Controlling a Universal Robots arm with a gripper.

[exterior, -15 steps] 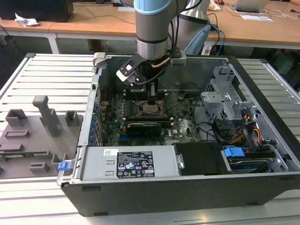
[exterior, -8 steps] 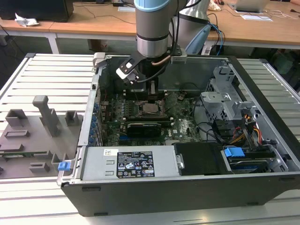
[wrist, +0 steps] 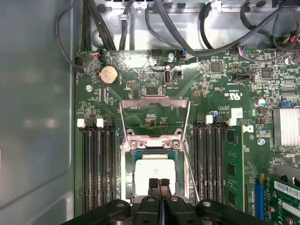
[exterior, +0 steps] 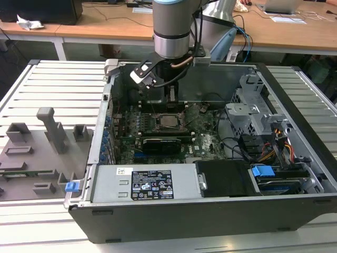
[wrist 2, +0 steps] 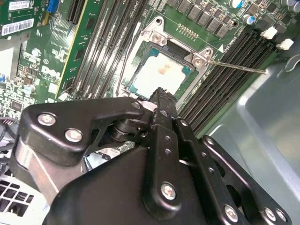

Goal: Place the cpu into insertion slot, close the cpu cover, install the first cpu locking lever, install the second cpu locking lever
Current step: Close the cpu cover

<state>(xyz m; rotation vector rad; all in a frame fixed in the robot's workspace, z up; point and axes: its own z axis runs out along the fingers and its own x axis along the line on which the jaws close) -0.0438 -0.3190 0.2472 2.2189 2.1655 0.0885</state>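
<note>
Exterior view, starting at nine o'clock of the case [exterior: 210, 213]: a grey tray [exterior: 42, 153] of moulded holders, well apart from the work. Inside the case, a silver box [exterior: 152, 184] lies along the near wall at six o'clock of the green board [exterior: 205, 142]. The socket [exterior: 158, 122] is near the middle of the board, and the claw [exterior: 170, 99] hangs just at its twelve o'clock under the arm. A grey drive cage [exterior: 253, 110] stands at three o'clock of the socket. In both wrist views the chip [wrist: 152, 169] [wrist 2: 161, 75] lies flat inside the socket's silver rim [wrist: 125, 176], between banks of long black memory slots [wrist: 96, 164]. Chip placed, by the look of it. The cover [wrist: 154, 100] is swung up off the socket, not yet closed. One thin lever [wrist: 190, 168] [wrist 2: 236, 66] sticks out loose beside the socket, unlatched. The claw [wrist: 159, 183] [wrist 2: 161, 96] is narrow, tips pressed together with nothing between them, right over the near edge of the chip; contact cannot be told. Judgement on handling: the chip is light, stiff and slick-topped, with delicate contacts beneath, so it is best gripped by opposite edges and kept level. The cover is thin, springy sheet metal on a hinge and is best pushed at its free edge. The lever is a wiry rod that will flex and spring back.
</note>
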